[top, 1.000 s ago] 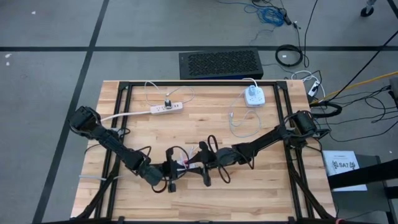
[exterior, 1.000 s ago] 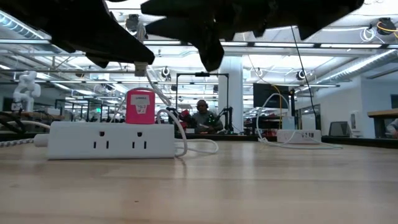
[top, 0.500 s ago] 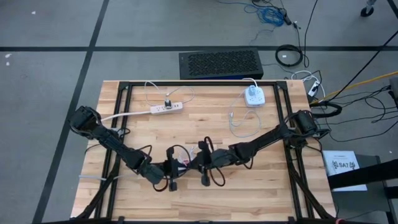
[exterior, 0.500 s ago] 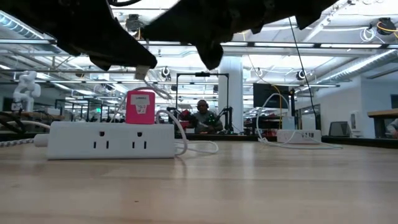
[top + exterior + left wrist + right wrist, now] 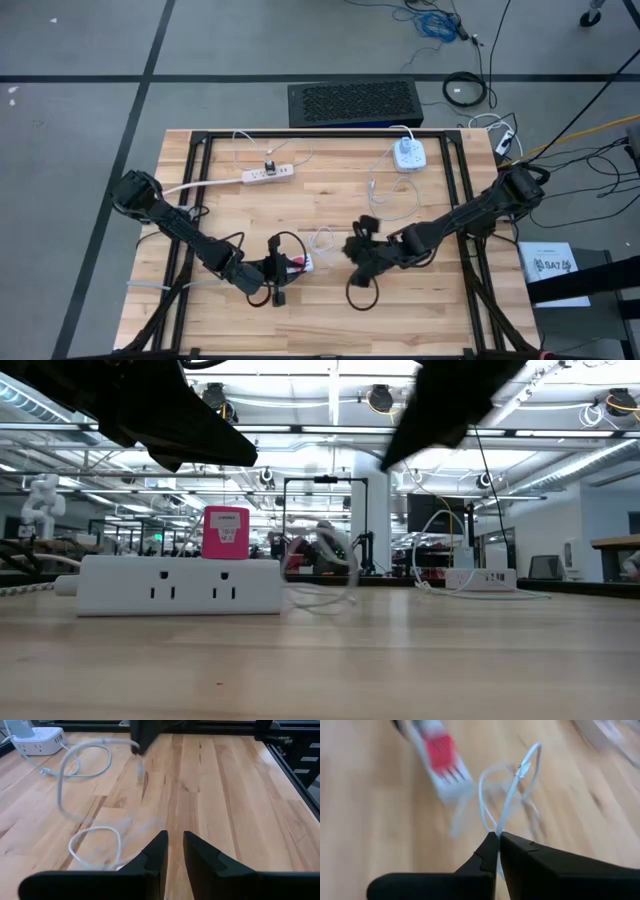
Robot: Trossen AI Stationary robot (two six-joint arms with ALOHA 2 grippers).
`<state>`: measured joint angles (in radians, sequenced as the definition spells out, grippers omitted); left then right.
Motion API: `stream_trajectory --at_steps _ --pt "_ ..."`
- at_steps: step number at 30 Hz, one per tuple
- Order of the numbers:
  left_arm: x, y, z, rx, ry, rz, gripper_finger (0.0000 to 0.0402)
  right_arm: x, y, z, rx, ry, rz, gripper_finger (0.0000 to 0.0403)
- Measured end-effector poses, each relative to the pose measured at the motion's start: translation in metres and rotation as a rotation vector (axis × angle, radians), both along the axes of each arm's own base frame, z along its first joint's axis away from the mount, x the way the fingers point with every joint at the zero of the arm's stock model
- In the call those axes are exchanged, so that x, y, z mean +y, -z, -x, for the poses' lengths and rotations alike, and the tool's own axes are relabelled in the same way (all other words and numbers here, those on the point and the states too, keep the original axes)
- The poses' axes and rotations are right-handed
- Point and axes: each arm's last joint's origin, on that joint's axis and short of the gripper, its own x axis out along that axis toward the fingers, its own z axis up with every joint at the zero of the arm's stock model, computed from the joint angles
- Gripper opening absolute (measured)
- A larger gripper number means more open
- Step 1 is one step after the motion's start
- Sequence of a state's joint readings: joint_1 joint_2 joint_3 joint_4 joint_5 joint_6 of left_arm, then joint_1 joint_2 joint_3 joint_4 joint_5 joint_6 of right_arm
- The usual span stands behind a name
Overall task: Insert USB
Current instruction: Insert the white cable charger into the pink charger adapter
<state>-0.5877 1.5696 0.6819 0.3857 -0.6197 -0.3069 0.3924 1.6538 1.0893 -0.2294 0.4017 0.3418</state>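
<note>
Wooden table (image 5: 420,310): right gripper (image 5: 497,836) pinches the white cable (image 5: 512,795); left gripper (image 5: 173,842) stands slightly parted, empty.

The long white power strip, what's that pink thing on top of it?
A pink plug block sits on top of the power strip, with a white cable looping off beside it. Its prongs are hidden inside the socket.

Power strip (image 5: 268,173) at table (image 5: 440,310) rear, left of centre; adapter (image 5: 226,531) plugged on top. Hub (image 5: 407,154) at rear right. Cable (image 5: 385,200) from hub loops just in front of it; another loops (image 5: 322,240) between grippers. Left gripper (image 5: 283,266) front left of centre; right gripper (image 5: 357,246) just right of it. Vented box (image 5: 354,103) on floor behind table.
</note>
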Motion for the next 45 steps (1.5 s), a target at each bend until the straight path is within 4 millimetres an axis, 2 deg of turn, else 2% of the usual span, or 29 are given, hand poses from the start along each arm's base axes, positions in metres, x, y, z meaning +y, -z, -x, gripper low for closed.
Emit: stream_trajectory --at_steps 3,7,10,14,17,20,22,27,34,38,41,45 --pt "0.000 0.000 0.000 0.002 0.000 -0.002 0.0067 -0.003 -0.001 0.021 0.113 0.109 0.051 0.0001" --pt "0.001 0.000 0.000 -0.004 -0.017 -0.015 0.0067 -0.005 0.009 0.042 0.246 0.262 0.121 0.0001" --pt "0.001 0.000 0.000 -0.004 -0.032 -0.028 0.0068 -0.004 0.022 0.049 0.307 0.372 0.174 0.0001" --pt "0.003 0.001 0.000 -0.001 -0.038 -0.031 0.0068 -0.002 0.044 0.050 0.379 0.467 0.176 0.0002" --pt "0.003 0.001 0.000 0.000 -0.040 -0.033 0.0068 0.003 0.068 0.045 0.493 0.447 0.111 0.0006" --pt "0.003 0.001 0.000 0.004 -0.040 -0.035 0.0068 0.009 0.087 0.040 0.571 0.409 0.034 0.0025" --pt "0.003 0.002 0.000 0.014 -0.041 -0.041 0.0068 0.011 0.091 0.037 0.585 0.383 0.022 0.0045" --pt "0.004 0.003 0.001 0.021 -0.041 -0.045 0.0068 0.010 0.081 0.035 0.586 0.363 -0.041 0.0108" --pt "0.004 0.003 0.001 0.023 -0.041 -0.046 0.0068 0.009 0.034 0.036 0.567 0.190 -0.201 0.0175" --pt "0.004 0.005 0.002 0.046 -0.042 -0.058 0.0068 0.003 0.012 0.043 0.578 0.094 -0.251 0.0183" --pt "0.005 0.006 0.002 0.057 -0.043 -0.063 0.0068 -0.004 0.009 0.047 0.613 0.061 -0.227 0.0176" --pt "0.005 0.007 0.003 0.062 -0.043 -0.067 0.0068 -0.014 0.010 0.041 0.603 -0.002 -0.172 0.0159"
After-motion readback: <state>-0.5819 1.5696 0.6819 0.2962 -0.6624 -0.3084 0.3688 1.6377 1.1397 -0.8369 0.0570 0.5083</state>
